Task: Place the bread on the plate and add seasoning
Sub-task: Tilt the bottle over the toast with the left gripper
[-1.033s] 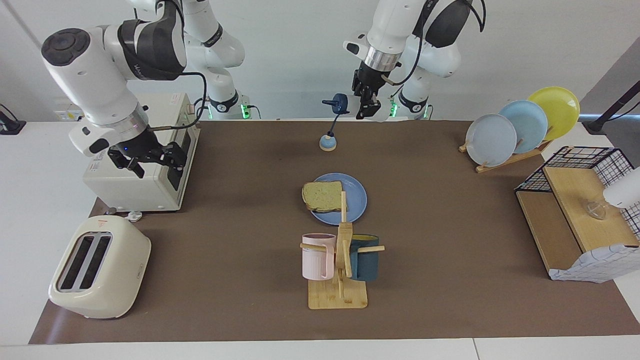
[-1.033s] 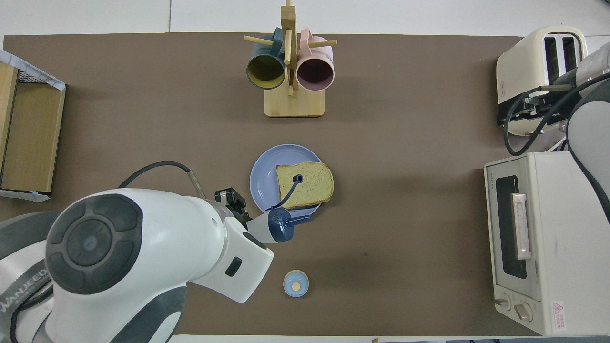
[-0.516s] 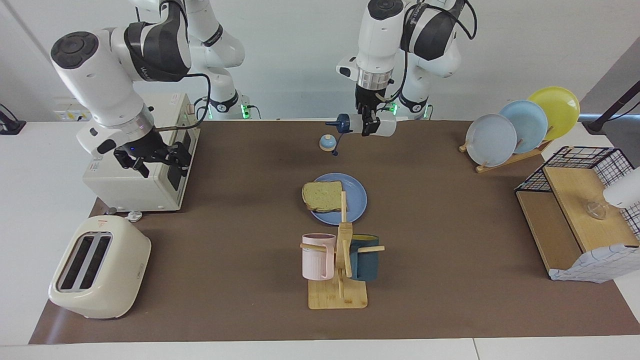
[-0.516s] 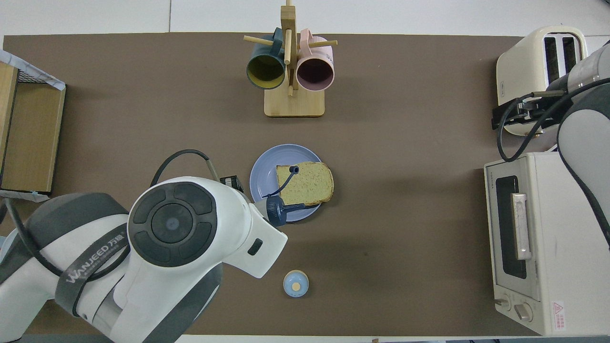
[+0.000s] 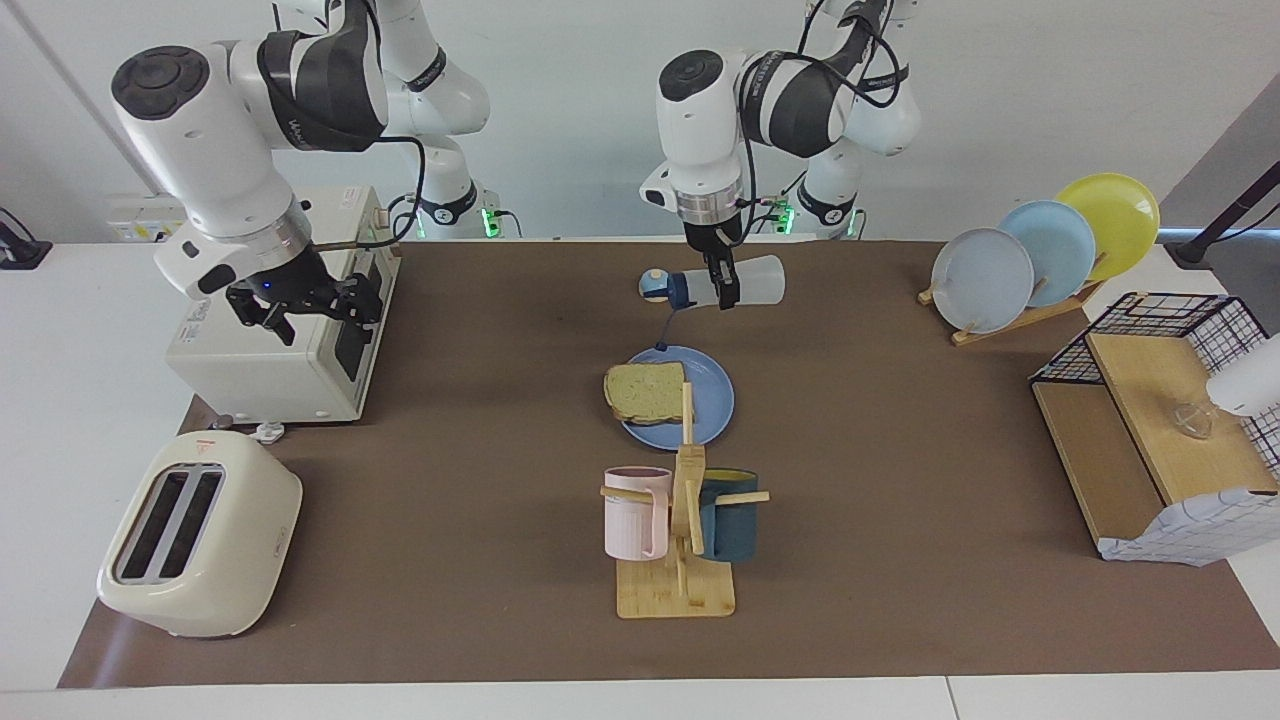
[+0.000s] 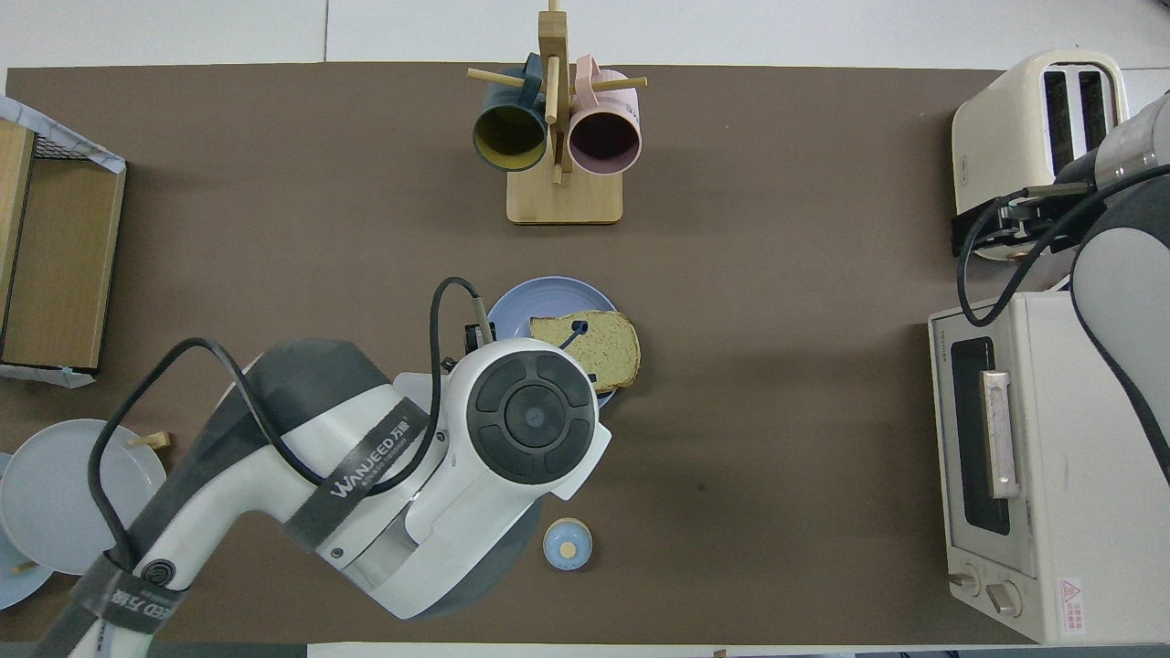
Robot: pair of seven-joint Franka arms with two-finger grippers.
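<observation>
The bread point(image 5: 645, 392) point(image 6: 599, 352) lies on the blue plate point(image 5: 712, 405) point(image 6: 512, 306), overhanging its rim toward the right arm's end. My left gripper point(image 5: 722, 297) is shut on the seasoning point(image 5: 752, 281), a whitish bottle held sideways in the air over the plate's robot-side edge. Its navy cap point(image 5: 679, 290) points toward the right arm's end, and the cap's loop point(image 5: 661, 345) point(image 6: 577, 327) dangles above the bread. In the overhead view my left arm hides the bottle. My right gripper point(image 5: 305, 312) point(image 6: 1001, 224) hangs open and holds nothing, by the toaster oven's front.
A small blue-topped bell point(image 5: 652, 285) point(image 6: 568, 544) sits nearer the robots than the plate. A mug rack point(image 5: 680, 545) point(image 6: 558, 137) stands farther out. Toaster oven point(image 5: 270, 350) and toaster point(image 5: 200, 535) fill the right arm's end; plate rack point(image 5: 1040, 250) and wire shelf point(image 5: 1150, 420) the left arm's end.
My left arm swung out and down, carrying the bottle from beside the plate to over its near edge. The cap loop now hangs over the bread. The right gripper barely moved.
</observation>
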